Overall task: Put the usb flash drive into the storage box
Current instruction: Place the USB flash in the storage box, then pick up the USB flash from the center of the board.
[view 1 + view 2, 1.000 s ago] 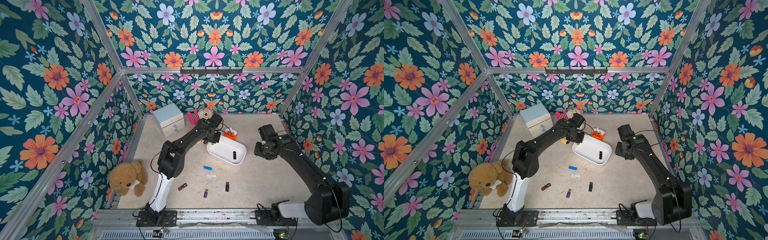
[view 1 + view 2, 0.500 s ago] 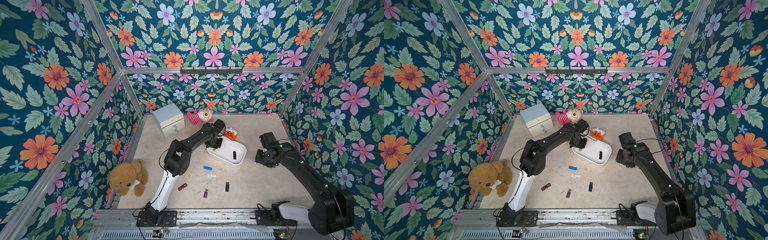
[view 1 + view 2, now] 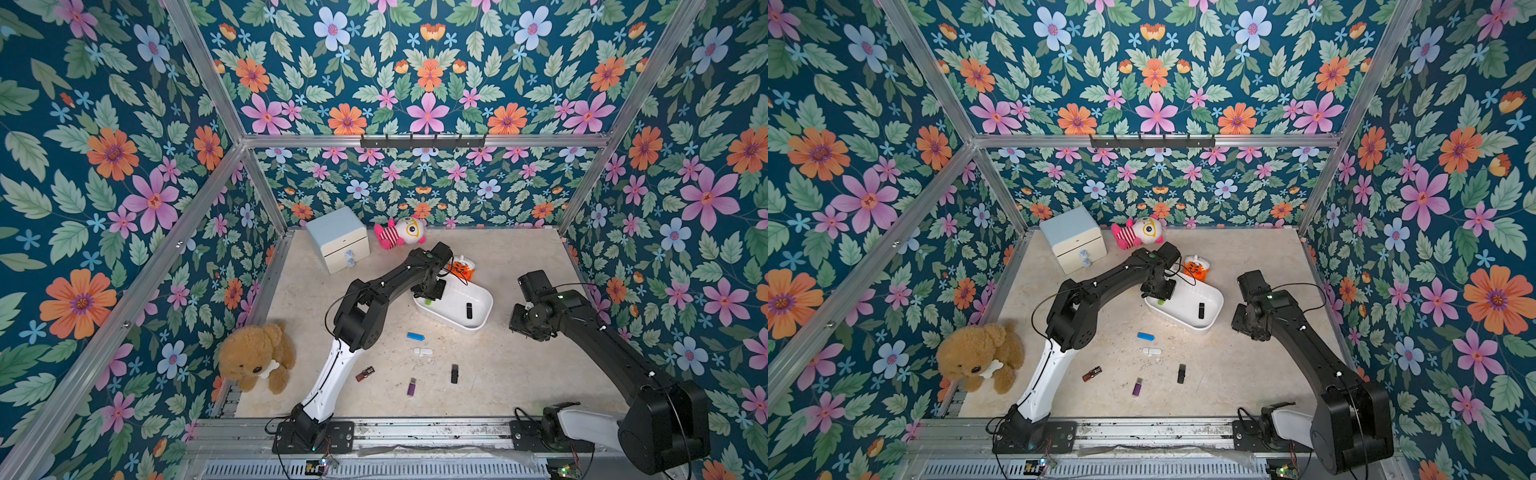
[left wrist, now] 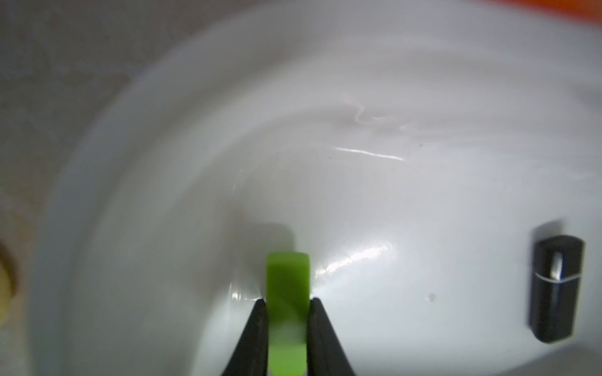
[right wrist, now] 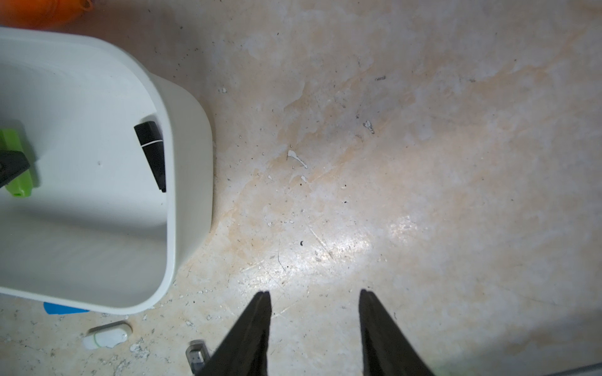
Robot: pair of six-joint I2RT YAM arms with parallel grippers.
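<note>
My left gripper [image 4: 287,301] is shut on a green usb flash drive [image 4: 287,280] that sticks out past the fingertips. It hangs low inside the left end of the white storage box [image 4: 130,162]; both top views show the green drive [image 3: 427,302] [image 3: 1160,302] under my wrist, within the box's rim [image 3: 457,326]. I cannot tell whether it touches the floor of the box. A black drive [image 4: 557,286] [image 3: 469,310] lies in the box near its right wall. My right gripper [image 5: 314,294] is open over bare table, right of the box [image 5: 189,162].
Loose drives lie on the table in front of the box: blue [image 3: 415,336], white [image 3: 422,352], black [image 3: 454,373], purple [image 3: 411,387], dark red [image 3: 365,373]. An orange toy [image 3: 461,269] sits behind the box. A drawer cabinet [image 3: 338,239], striped doll [image 3: 401,232] and teddy bear [image 3: 257,357] stand further left.
My left gripper has come down from above the box into its left end, carrying the green drive. My right wrist has drifted slightly toward the table's front.
</note>
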